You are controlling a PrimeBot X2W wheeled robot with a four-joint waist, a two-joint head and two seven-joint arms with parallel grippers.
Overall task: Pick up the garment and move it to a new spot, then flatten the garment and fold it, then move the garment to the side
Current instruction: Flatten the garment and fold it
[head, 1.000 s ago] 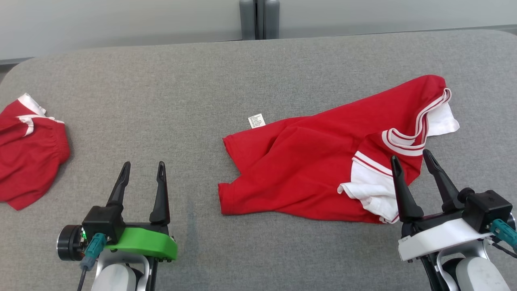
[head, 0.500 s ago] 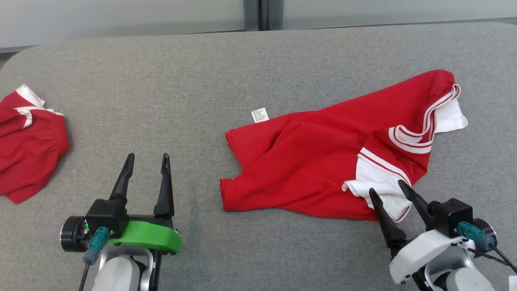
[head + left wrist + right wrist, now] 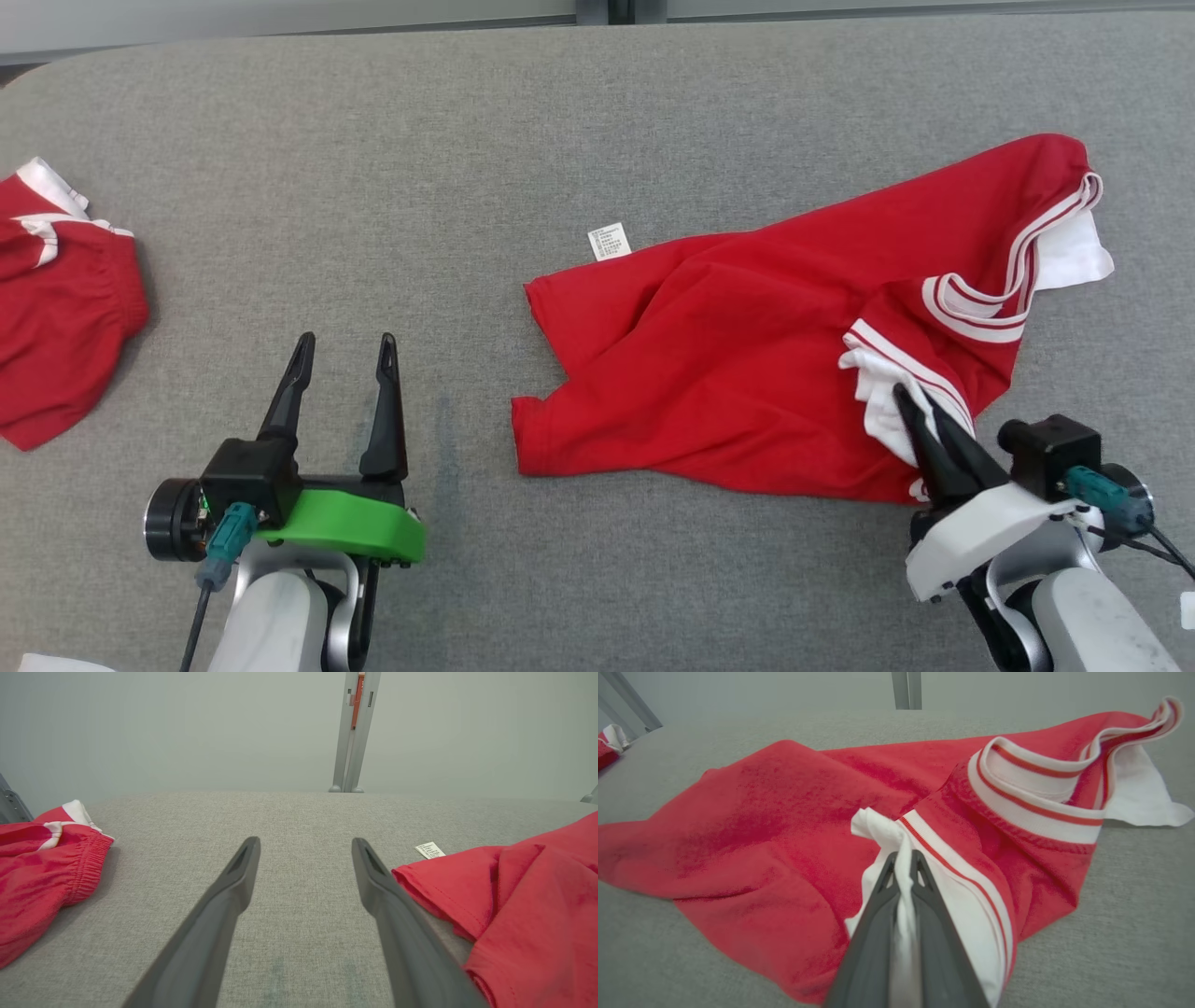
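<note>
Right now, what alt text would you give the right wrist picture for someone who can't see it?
The right gripper is shut on a bunched white fold of the red garment, which has striped trim and lies crumpled on a grey table.

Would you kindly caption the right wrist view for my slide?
The right claw pinches the white sleeve of the red shirt on a table.

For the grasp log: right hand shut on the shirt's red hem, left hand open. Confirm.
Wrong part: the right hand is shut on the shirt's white sleeve, not its red hem, as the right wrist view shows. The left hand is open.
</note>
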